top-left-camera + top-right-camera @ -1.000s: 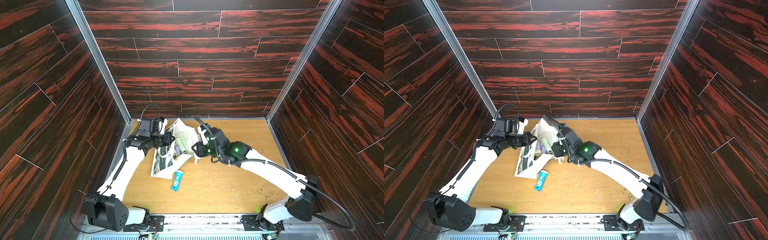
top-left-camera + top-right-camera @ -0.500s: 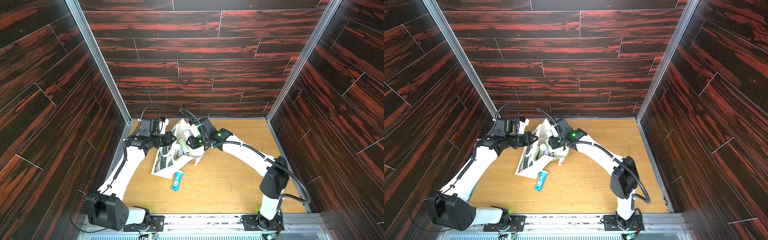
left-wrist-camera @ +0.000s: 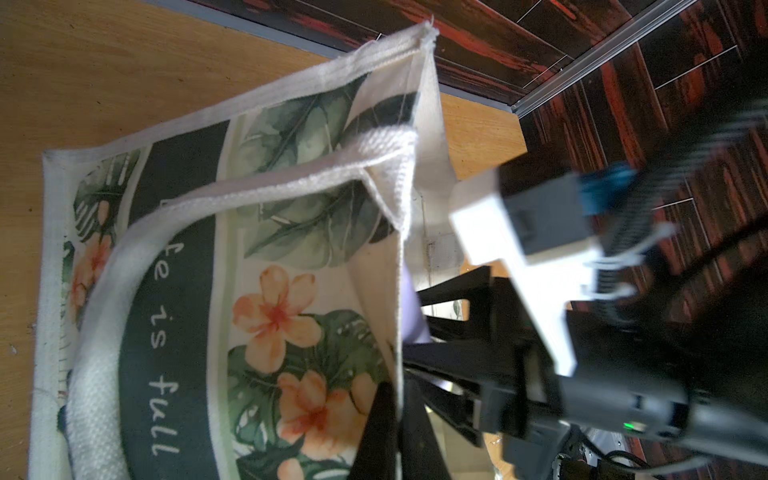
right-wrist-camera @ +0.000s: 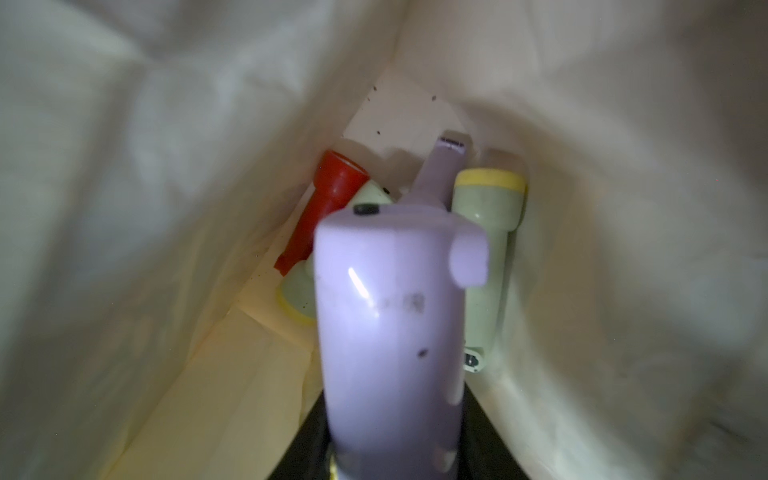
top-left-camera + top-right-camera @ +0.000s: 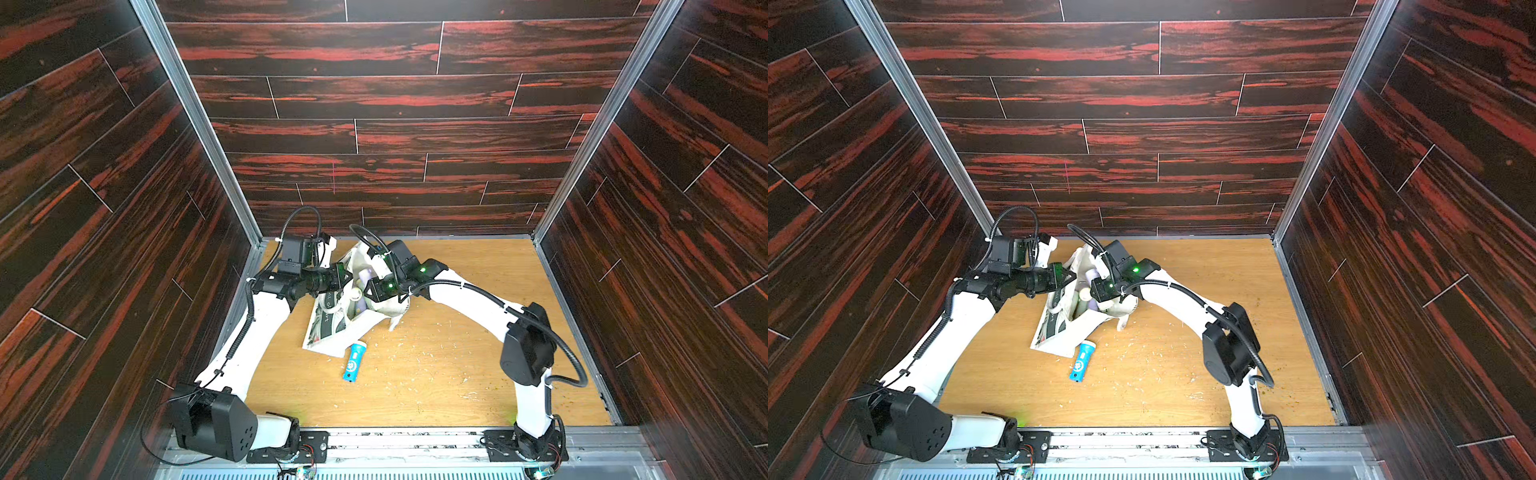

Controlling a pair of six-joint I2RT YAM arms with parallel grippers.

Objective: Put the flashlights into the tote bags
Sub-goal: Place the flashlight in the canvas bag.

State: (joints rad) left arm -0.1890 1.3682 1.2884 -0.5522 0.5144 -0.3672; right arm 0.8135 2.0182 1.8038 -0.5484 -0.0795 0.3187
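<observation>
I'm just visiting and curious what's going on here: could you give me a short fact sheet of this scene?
Bag: tote bag, standing on the table, mouth open
Left gripper: shut on the bag's rim
Right gripper: inside the bag, shut on lilac flashlight
Already inside: red flashlight, pale green flashlight, among others
Outside: blue flashlight, on the table beside the bag

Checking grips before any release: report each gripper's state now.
Left gripper: shut on the tote bag rim.
Right gripper: shut on the lilac flashlight, inside the bag.
</observation>
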